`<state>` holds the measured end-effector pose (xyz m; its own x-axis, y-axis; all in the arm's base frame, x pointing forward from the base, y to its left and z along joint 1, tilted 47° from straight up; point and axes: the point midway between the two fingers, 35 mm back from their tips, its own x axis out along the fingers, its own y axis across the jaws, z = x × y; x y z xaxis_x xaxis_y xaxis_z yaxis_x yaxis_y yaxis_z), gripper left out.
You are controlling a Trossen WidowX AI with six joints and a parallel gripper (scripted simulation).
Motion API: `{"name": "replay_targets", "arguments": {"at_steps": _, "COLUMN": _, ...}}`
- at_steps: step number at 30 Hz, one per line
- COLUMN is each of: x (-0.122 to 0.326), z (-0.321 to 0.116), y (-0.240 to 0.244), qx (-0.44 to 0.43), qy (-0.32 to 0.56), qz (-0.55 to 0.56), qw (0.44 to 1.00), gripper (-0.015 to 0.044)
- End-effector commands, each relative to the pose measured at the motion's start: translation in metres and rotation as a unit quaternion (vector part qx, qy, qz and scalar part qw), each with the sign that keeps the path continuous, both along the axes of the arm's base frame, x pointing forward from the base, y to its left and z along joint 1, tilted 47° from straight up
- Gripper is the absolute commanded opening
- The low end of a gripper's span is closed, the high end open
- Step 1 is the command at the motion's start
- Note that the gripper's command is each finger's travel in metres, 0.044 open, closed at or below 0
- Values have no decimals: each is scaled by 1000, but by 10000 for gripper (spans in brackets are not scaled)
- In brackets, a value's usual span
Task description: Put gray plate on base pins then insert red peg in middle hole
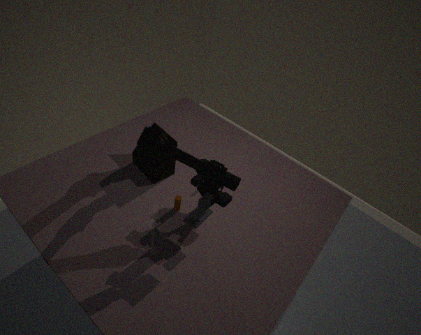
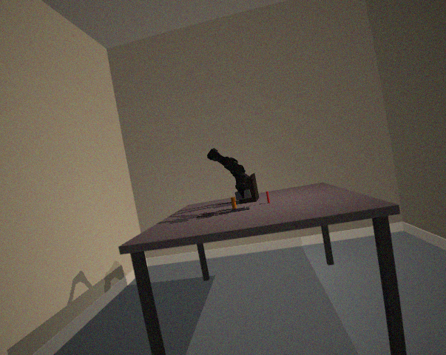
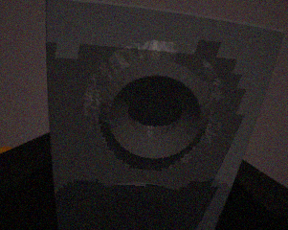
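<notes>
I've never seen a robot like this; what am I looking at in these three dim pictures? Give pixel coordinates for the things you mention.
The black machine is a jointed robot arm [image 1: 184, 158] [image 2: 234, 168], standing on a mauve table [image 1: 275, 223] [image 2: 314, 198]. One picture looks down from above, one shows the room from the side, and one comes from a camera at the arm's wrist.

At its end is a two-fingered gripper, closed on the gray plate [image 3: 67, 144], which fills the wrist picture with its round middle hole. A red peg [image 2: 268, 197] and an orange cylinder [image 1: 177, 203] [image 2: 233, 203] stand upright on the table. I can't make out the plate's base.
</notes>
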<state>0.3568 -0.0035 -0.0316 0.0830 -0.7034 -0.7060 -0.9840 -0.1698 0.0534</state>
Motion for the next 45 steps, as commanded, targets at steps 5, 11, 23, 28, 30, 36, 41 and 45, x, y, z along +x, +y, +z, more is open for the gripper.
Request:
{"name": "replay_targets", "arguments": {"at_steps": 5, "x": -2, "z": 9, "y": -26, "qx": -9, "qy": 13, "qz": 13, "qw": 1000, "gripper": 0}}
{"name": "replay_targets", "arguments": {"at_steps": 11, "x": -4, "z": 13, "y": -40, "qx": -14, "qy": 20, "qz": 19, "qw": 1000, "gripper": 0}}
{"name": "replay_targets", "arguments": {"at_steps": 23, "x": -4, "z": 13, "y": -40, "qx": -14, "qy": 20, "qz": 19, "qw": 1000, "gripper": 0}}
{"name": "replay_targets", "arguments": {"at_steps": 28, "x": -4, "z": 13, "y": -40, "qx": -14, "qy": 20, "qz": 19, "qw": 1000, "gripper": 0}}
{"name": "replay_targets", "arguments": {"at_steps": 30, "x": -4, "z": 13, "y": -40, "qx": -14, "qy": 20, "qz": 19, "qw": 1000, "gripper": 0}}
{"name": "replay_targets", "arguments": {"at_steps": 36, "x": -4, "z": 13, "y": -41, "qx": -14, "qy": 20, "qz": 19, "qw": 1000, "gripper": 0}}
{"name": "replay_targets", "arguments": {"at_steps": 41, "x": -3, "z": 6, "y": -49, "qx": -14, "qy": 20, "qz": 19, "qw": 1000, "gripper": 0}}
{"name": "replay_targets", "arguments": {"at_steps": 45, "x": -3, "z": 3, "y": -52, "qx": -14, "qy": 20, "qz": 19, "qw": 1000, "gripper": 0}}
